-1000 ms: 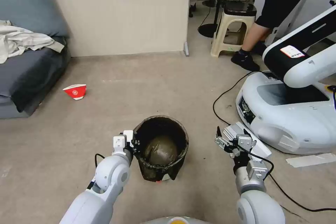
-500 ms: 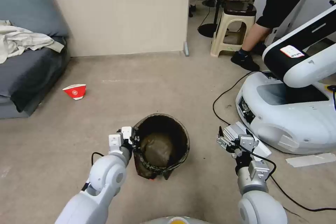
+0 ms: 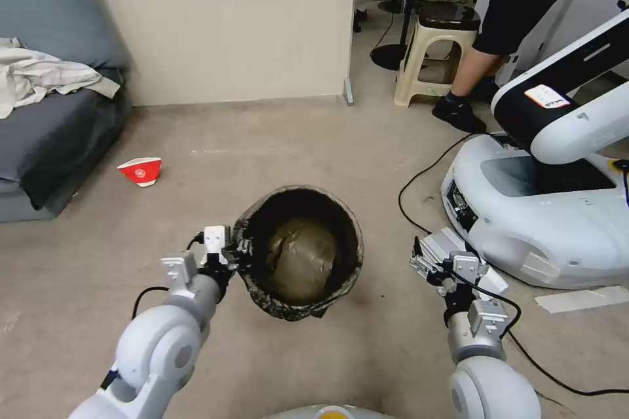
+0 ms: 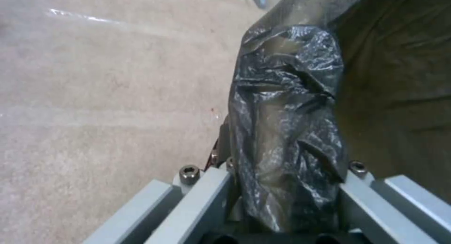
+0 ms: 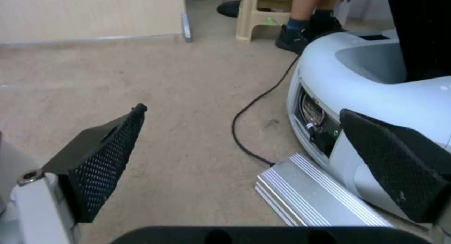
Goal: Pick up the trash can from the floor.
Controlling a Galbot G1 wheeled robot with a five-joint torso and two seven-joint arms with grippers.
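Observation:
The trash can (image 3: 301,252), lined with a dark bag over its rim, hangs tilted above the floor (image 3: 275,150) in the head view. My left gripper (image 3: 241,250) is shut on the can's left rim. In the left wrist view the bagged rim of the trash can (image 4: 286,131) runs between the jaws, with floor (image 4: 94,96) on one side and the can's dark inside on the other. My right gripper (image 3: 429,262) hovers open to the right of the can, apart from it; its black pads (image 5: 105,156) stand wide with nothing between them.
A red-and-white paper bowl (image 3: 141,171) lies on the floor to the left, near a grey sofa (image 3: 52,124). Another white robot's base (image 3: 544,209) and a black cable (image 3: 419,190) are to the right. A beige stool (image 3: 439,46) and a person's legs are behind.
My left gripper has lifted the trash can off the floor; it now sits higher and larger in the head view, tilted more toward the camera. The right arm has barely moved.

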